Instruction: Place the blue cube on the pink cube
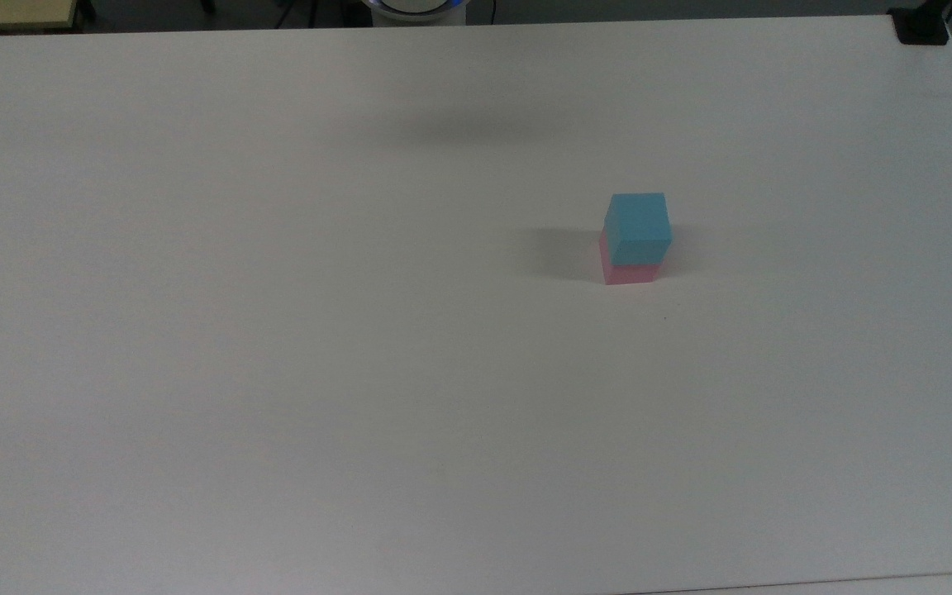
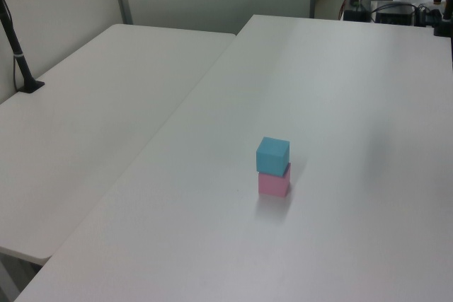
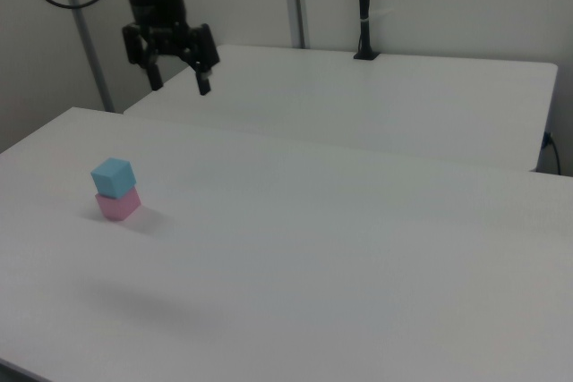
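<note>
The blue cube (image 1: 638, 226) sits on the pink cube (image 1: 626, 271), slightly skewed, right of the top view's centre, so the spread, empty gripper (image 3: 179, 87) (high above the table (image 3: 358, 248)) should just keep clear.

The top view looks steeply down on the white table (image 1: 278, 372) from high above. The left view and right view look obliquely across it from opposite ends, nearer the surface. All three share the stacked blue cube (image 1: 639, 225) and pink cube (image 1: 629, 273).
</note>
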You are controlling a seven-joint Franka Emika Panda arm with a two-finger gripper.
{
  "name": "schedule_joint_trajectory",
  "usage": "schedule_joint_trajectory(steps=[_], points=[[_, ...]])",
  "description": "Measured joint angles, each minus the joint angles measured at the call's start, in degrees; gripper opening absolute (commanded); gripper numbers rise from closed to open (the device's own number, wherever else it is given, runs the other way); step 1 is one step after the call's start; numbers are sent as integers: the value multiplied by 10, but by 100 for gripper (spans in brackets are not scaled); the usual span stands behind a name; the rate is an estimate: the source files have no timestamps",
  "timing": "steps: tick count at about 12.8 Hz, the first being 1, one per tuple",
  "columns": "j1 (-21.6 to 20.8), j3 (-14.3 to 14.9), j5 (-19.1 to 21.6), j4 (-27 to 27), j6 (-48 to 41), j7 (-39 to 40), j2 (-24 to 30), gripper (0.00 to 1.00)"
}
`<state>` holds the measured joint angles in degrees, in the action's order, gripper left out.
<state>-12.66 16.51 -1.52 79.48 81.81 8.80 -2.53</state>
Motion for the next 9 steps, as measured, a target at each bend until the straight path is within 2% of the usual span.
schedule_joint_trajectory(steps=[2, 6, 9], points=[[11, 11, 1, 5, 0, 6, -1, 100], [18, 11, 1, 14, 0, 6, -9, 100], [35, -1, 1, 14, 0, 6, -9, 100]])
